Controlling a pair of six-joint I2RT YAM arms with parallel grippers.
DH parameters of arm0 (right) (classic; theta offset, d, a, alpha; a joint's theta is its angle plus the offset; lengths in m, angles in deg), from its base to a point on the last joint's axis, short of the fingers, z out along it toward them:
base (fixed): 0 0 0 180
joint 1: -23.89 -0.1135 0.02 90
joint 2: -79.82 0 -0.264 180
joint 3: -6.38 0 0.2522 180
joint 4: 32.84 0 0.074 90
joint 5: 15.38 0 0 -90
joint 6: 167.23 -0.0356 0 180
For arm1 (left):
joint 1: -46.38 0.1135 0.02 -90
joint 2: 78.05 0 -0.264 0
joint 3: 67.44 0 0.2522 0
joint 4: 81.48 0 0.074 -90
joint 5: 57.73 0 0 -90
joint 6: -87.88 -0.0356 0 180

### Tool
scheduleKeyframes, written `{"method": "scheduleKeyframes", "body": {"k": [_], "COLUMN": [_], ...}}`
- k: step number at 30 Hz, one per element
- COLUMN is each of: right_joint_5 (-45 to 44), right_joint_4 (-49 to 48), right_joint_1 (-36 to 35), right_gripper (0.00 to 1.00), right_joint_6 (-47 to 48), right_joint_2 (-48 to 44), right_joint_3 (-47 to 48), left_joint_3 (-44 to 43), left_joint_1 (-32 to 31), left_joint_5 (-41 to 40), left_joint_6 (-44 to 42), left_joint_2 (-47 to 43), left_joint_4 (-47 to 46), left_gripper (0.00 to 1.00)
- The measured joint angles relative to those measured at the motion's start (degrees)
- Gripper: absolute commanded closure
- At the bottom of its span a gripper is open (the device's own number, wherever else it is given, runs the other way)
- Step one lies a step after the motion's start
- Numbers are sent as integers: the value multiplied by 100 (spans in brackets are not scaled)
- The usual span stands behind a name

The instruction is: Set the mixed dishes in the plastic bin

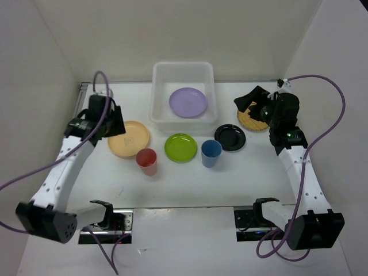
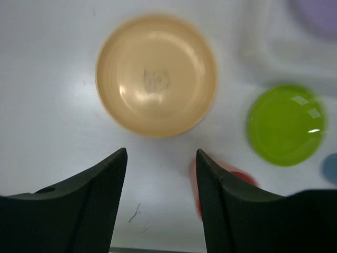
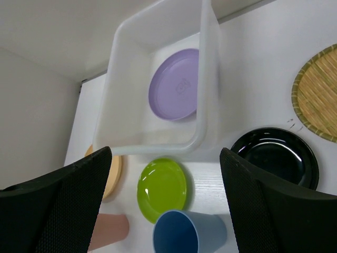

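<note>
Markings: faint embossed mark at centre of peach plate [image 2: 156, 79] and of lavender plate [image 3: 176, 84], both unreadable.

Bin [image 1: 161, 98]: translucent white, rounded corners, lavender plate lying flat inside.

In front of bin, on table: peach plate, red cup [image 1: 147, 161], green plate [image 1: 180, 147], blue cup [image 1: 211, 153], black plate [image 1: 230, 137].

Right of bin: woven disc [image 1: 248, 122].

Left gripper [image 2: 160, 153]: fingers apart, nothing held.

Right gripper [image 3: 166, 152]: spread wide, nothing held.
</note>
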Motion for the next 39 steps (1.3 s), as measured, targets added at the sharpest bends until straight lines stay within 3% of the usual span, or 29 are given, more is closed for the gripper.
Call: {"method": "scheduleKeyframes", "body": {"k": [2, 3, 6, 14, 19, 25, 33, 36, 39], "right_joint_5": [33, 35, 52, 87, 96, 111, 114, 114, 114], "right_joint_4": [-11, -13, -37, -48, -70, -87, -98, -105, -105], "right_joint_1": [-39, -55, -92, -153, -166, -203, -203, -203, -203], "right_gripper": [12, 12, 12, 11, 11, 11, 11, 11, 11], "right_joint_6": [13, 13, 15, 26, 24, 24, 9, 9, 9], "right_joint_2": [55, 66, 70, 72, 72, 72, 72, 72, 72], "right_joint_3": [0, 0, -28, -107, -114, -195, -212, -212, -212], "left_joint_3": [1102, 1471, 2385, 3071, 3154, 3069, 2828, 2813, 2811], "left_joint_1": [232, 337, 846, 2371, 2859, 2914, 2914, 2914, 2900], "left_joint_5": [317, 448, 970, 2048, 2339, 2492, 2389, 2286, 2159], "left_joint_6": [208, 297, 546, 887, 1152, 1335, 1447, 1453, 1443], "left_joint_2": [363, 450, 372, 155, 848, 1980, 2448, 2634, 2865], "left_joint_4": [-435, -520, -807, -2140, -2516, -2826, -3106, -3191, -3230], "left_gripper": [54, 54, 46, 34, 41, 41, 46, 56, 58]}}
